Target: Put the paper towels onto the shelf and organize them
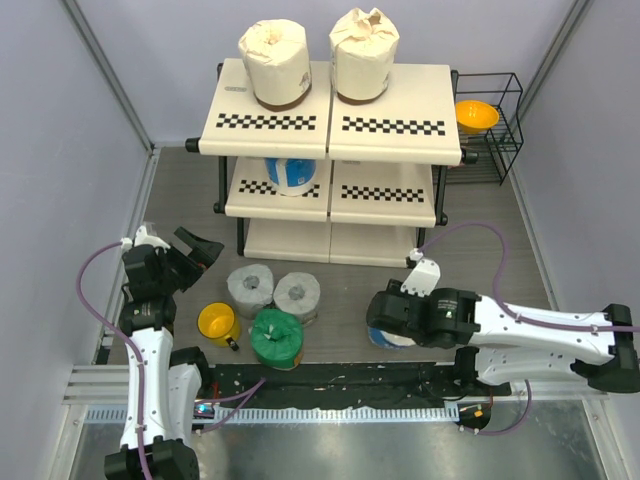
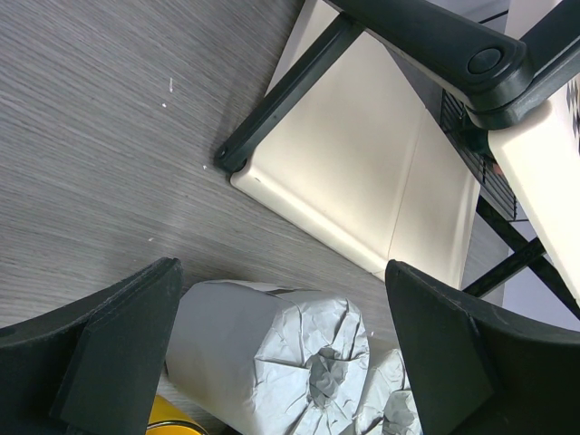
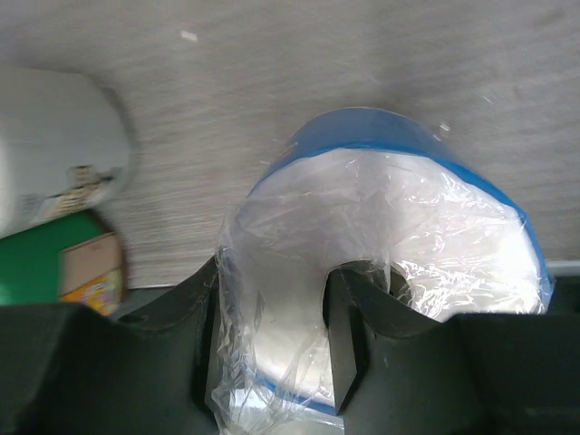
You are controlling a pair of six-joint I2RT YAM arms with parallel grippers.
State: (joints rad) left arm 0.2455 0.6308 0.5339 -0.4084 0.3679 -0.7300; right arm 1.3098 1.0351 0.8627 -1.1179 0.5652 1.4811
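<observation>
The shelf point(image 1: 390, 105) stands at the back with two cream rolls point(image 1: 274, 62) point(image 1: 364, 54) on its top board and a blue-and-white roll point(image 1: 291, 176) on the middle tier. My right gripper point(image 1: 385, 316) point(image 3: 272, 362) is shut on a second blue-and-white roll point(image 1: 392, 339) point(image 3: 435, 236), one finger in its centre hole and one outside its wall. Two grey rolls point(image 1: 250, 288) point(image 1: 297, 295) and a green roll point(image 1: 276, 338) stand on the table. My left gripper point(image 1: 195, 258) point(image 2: 285, 362) is open and empty, hovering left of the nearer grey roll point(image 2: 272, 353).
A yellow mug point(image 1: 217, 322) point(image 2: 172, 419) stands left of the green roll. A black wire rack with an orange bowl point(image 1: 477, 115) is right of the shelf. The shelf's bottom board point(image 2: 362, 181) lies just beyond the grey rolls. A black mat point(image 1: 330, 380) runs along the near edge.
</observation>
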